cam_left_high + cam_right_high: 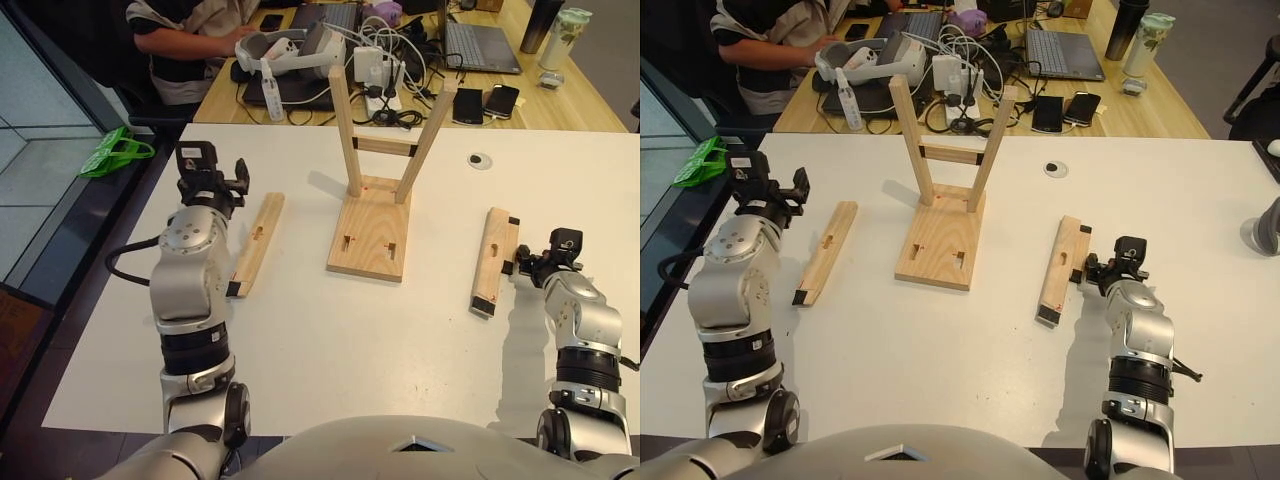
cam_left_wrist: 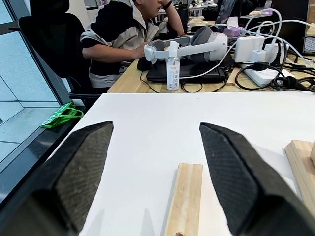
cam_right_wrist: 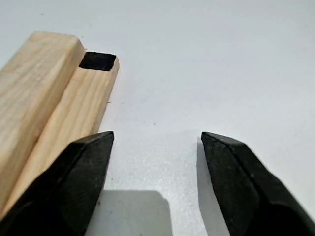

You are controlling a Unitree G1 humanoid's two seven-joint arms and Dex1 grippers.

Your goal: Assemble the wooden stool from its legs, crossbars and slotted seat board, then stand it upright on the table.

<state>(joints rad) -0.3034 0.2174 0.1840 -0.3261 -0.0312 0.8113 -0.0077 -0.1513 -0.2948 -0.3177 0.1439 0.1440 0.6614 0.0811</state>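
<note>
Lying flat mid-way across the white table [image 1: 300, 350], the slotted seat board [image 1: 368, 240] is seen with two upright legs [image 1: 345, 130] standing at its far end, joined by a crossbar [image 1: 385, 147]. Two open slots are seen near its near end. One loose leg [image 1: 258, 243] is laid flat left of the board, another loose leg [image 1: 494, 260] to its right. The left gripper [image 2: 156, 132] is held by the left leg's far end, jaws wide, nothing held. The right gripper [image 3: 156, 142] is set just beside the right leg, jaws wide, empty.
</note>
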